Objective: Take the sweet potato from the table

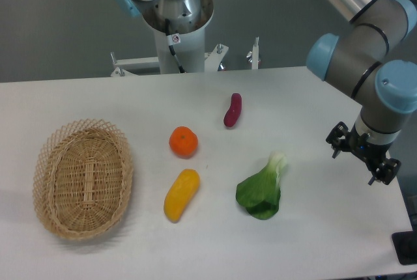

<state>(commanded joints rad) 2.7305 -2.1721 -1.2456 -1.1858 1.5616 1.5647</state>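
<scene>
The sweet potato [232, 110] is a small, slim, dark reddish-purple oblong lying on the white table [313, 98], a little behind the middle. My gripper [361, 155] hangs over the table's right side, well to the right of the sweet potato and nearer the front. Its two black fingers [337, 139] stand apart, and nothing is between them.
A round orange [184, 142] and a yellow oblong fruit [181, 194] lie left and in front of the sweet potato. A green leafy vegetable [264, 189] lies between the sweet potato and my gripper. A wicker basket [83, 177] stands at the left. The arm's base [176, 19] is behind the table.
</scene>
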